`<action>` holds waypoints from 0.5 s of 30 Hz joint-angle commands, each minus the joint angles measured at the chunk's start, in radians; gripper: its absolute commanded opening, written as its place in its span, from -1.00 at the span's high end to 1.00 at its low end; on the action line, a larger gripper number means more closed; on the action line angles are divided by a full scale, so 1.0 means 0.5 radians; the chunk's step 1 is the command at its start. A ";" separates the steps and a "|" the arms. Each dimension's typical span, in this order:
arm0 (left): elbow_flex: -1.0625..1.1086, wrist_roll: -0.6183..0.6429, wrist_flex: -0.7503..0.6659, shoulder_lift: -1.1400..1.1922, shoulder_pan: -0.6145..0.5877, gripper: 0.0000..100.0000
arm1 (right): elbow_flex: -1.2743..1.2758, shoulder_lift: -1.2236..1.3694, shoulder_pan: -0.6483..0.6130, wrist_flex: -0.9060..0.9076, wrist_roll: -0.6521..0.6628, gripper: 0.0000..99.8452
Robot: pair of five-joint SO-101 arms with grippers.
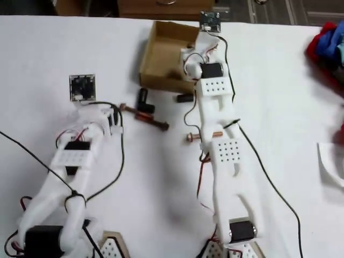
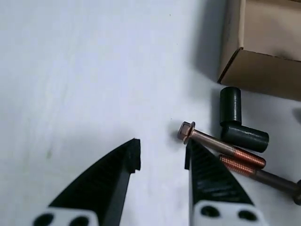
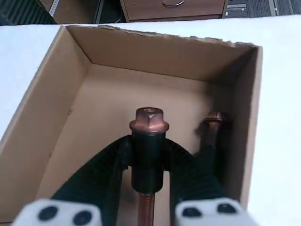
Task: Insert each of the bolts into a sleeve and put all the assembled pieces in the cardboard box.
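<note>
While right fingers [image 3: 103,174] clamp sleeved bolt [image 3: 148,146] over cardboard box [image 3: 155,56], left fingers [image 2: 113,174] spread beside loose bolt [image 2: 221,147]

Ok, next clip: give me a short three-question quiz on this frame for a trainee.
1. True or false: the left gripper is shut on a bolt.
2. What does the right gripper hold over the cardboard box? A: a bare bolt. B: an empty sleeve. C: a bolt in a sleeve.
3. How many assembled pieces lie inside the box already?
Key: 1 false, it is open beside the loose bolts; 2 C; 3 one, leaning by the box's wall.
</note>
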 commanded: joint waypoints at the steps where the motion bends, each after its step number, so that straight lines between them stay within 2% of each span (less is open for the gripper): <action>1: 0.005 -0.006 -0.037 -0.009 -0.003 0.65 | -0.028 -0.072 0.008 -0.044 -0.021 0.90; 5: 0.008 -0.006 -0.043 -0.009 -0.003 0.65 | -0.034 -0.075 0.014 -0.026 -0.021 0.70; 15: 0.008 -0.006 -0.043 -0.009 -0.003 0.65 | -0.028 -0.308 0.146 -0.029 -0.006 0.96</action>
